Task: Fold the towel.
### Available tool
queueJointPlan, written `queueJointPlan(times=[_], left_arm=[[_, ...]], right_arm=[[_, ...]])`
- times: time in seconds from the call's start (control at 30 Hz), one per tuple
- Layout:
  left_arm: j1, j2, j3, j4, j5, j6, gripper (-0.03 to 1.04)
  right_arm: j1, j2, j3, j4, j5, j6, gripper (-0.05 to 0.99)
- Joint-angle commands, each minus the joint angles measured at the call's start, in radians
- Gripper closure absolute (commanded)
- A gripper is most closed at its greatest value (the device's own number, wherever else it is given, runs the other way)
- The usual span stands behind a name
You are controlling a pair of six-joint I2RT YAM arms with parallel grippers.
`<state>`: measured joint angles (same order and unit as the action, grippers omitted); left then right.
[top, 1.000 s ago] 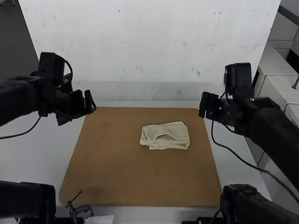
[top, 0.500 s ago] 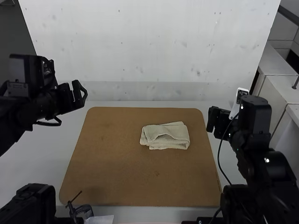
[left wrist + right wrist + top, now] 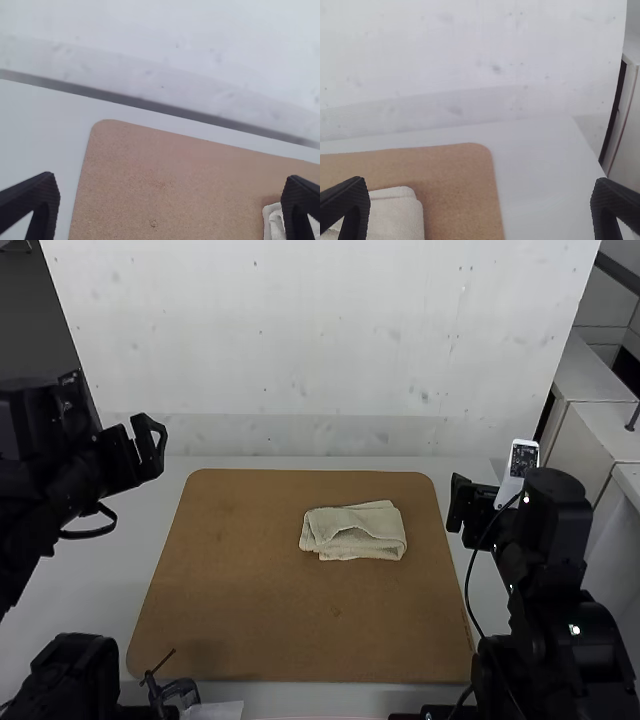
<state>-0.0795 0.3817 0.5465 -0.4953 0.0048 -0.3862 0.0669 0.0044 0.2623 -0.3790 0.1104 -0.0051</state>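
We see the towel (image 3: 354, 531), cream and folded into a small, roughly rectangular bundle with layered edges and a loose, rumpled opening, perhaps a fold's mouth. It lies flat on the brown mat (image 3: 250, 610), right of centre.

Scuffed white wall (image 3: 320, 340) behind a pale table (image 3: 140, 540) — brown board (image 3: 250, 620) with rounded corners, white cabinet (image 3: 600, 430) at right

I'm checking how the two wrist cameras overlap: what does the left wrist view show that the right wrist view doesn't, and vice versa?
Left wrist view: the open left gripper and the far-left corner of the brown board.
Right wrist view: the open right gripper, the board's far-right corner and a pale cabinet.
Both: part of the towel, the white tabletop and the wall behind.
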Motion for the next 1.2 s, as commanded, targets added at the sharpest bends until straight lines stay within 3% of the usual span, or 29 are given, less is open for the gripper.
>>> queueJointPlan(times=[0.0, 0.23, 0.53, 0.6, 0.7, 0.8, 0.83, 0.87, 0.97, 1.07, 1.17], left_arm=[[0.001, -0.099, -0.034, -0.006, -0.071, 0.003, 0.01], [0.011, -0.242, -0.1, -0.074, -0.124, 0.013, 0.02], [0.017, -0.23, -0.066, -0.284, -0.129, 0.027, 0.01], [0.015, -0.23, -0.037, -0.377, -0.161, 0.015, 0.01], [0.021, -0.228, 0.001, -0.445, -0.184, -0.063, 0.01], [0.092, -0.317, 0.006, -0.431, -0.132, -0.068, 0.02], [0.078, -0.333, -0.005, -0.391, -0.135, -0.066, 0.02], [0.081, -0.339, -0.003, -0.399, -0.135, -0.056, 0.02], [0.087, -0.351, -0.014, -0.408, -0.135, 0.083, 0.01], [0.092, -0.351, -0.031, -0.465, -0.137, 0.184, 0.01], [0.089, -0.349, -0.082, -0.505, -0.135, 0.193, 0.01]], right_arm=[[-0.012, -0.018, 0.002, 0.015, 0.014, -0.024, -0.03], [-0.022, -0.015, -0.009, 0.035, 0.021, -0.05, -0.03], [-0.044, -0.012, 0.0, 0.023, 0.023, -0.061, -0.03], [-0.045, -0.011, 0.014, -0.003, 0.023, -0.062, -0.03], [-0.045, -0.009, 0.029, -0.021, 0.023, -0.064, -0.03], [-0.047, -0.009, 0.034, -0.023, 0.023, -0.065, -0.03], [-0.047, -0.009, 0.034, -0.031, 0.023, -0.065, -0.03], [-0.049, -0.009, 0.034, -0.037, 0.021, -0.067, -0.03], [-0.049, -0.004, 0.031, -0.057, 0.018, -0.084, -0.03], [-0.05, -0.003, 0.054, -0.104, 0.009, -0.093, -0.03], [-0.049, -0.003, 0.087, -0.179, 0.008, -0.091, -0.03]])
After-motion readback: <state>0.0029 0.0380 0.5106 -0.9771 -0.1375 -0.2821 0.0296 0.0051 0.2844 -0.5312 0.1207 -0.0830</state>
